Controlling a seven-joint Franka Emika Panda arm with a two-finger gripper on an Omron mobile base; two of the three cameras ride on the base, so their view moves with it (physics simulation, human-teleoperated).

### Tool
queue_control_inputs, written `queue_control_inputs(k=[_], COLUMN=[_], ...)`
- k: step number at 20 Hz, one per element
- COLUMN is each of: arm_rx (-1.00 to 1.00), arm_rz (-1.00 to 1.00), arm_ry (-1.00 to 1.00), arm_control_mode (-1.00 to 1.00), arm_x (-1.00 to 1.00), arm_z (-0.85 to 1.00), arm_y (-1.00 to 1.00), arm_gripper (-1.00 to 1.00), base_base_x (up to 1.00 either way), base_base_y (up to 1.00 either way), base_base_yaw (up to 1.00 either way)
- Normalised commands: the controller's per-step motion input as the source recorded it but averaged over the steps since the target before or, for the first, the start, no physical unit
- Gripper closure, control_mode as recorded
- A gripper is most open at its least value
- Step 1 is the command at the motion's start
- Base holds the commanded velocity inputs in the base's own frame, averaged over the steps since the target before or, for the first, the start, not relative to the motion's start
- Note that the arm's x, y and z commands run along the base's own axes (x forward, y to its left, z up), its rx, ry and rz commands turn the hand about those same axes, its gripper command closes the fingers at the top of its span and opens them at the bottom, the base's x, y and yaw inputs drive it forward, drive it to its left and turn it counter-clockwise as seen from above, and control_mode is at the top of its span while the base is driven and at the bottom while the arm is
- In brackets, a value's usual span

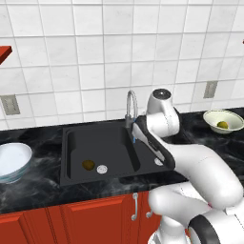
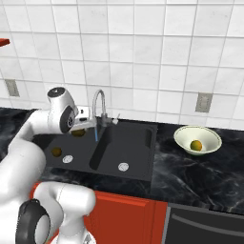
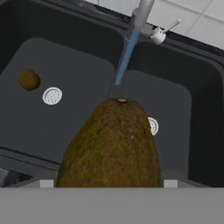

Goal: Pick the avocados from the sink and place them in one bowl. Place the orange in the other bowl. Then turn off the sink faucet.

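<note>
**Jaws clamp an avocado above the sink**

Gripper [image 2: 82, 127] grips one avocado [image 3: 111, 144] over the sink [image 1: 76, 164]; its fingertips show on either side of the fruit in the hand view. Water runs from the faucet [image 2: 98, 107]. Left base view shows the blue-white bowl [image 1: 12, 159], cut off at the edge. Orange [image 2: 196, 145] sits in the cream bowl [image 2: 209, 136]. Second avocado [image 3: 29, 79] lies beside a drain [image 3: 52, 96].

Even, flat rendered light fills every view, bright on the white tiles [image 1: 95, 57], with no clear source and only faint shadows. The black sink [image 1: 100, 152] stays dull and glare-free. Everything is sharp, though coarse and slightly pixelated; edges show no distortion.
</note>
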Motion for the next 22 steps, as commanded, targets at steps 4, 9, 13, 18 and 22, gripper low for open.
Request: queue_control_inputs(k=[4, 9, 13, 18, 22], arm_rx=[-0.04, -0.03, 0.0, -0.01, -0.04], arm_rz=[0.01, 0.0, 0.01, 0.13, 0.14], arm_ry=[0.0, 0.02, -0.01, -0.04, 0.0], arm_control_mode=[-1.0, -1.0, -1.0, -1.0, -1.0], arm_x=[-0.31, -0.02, 0.0, 0.0, 0.12], arm_z=[0.06, 0.0, -0.01, 0.0, 0.0], arm_y=[1.0, 0.52, 0.19, 0.86, 1.0], arm_gripper=[1.0, 1.0, 1.0, 1.0, 1.0], base_base_x=[0.0, 0.0, 0.0, 0.0, 0.0], base_base_y=[0.0, 0.0, 0.0, 0.0, 0.0], base_base_yaw=[0.0, 0.0, 0.0, 0.0, 0.0])
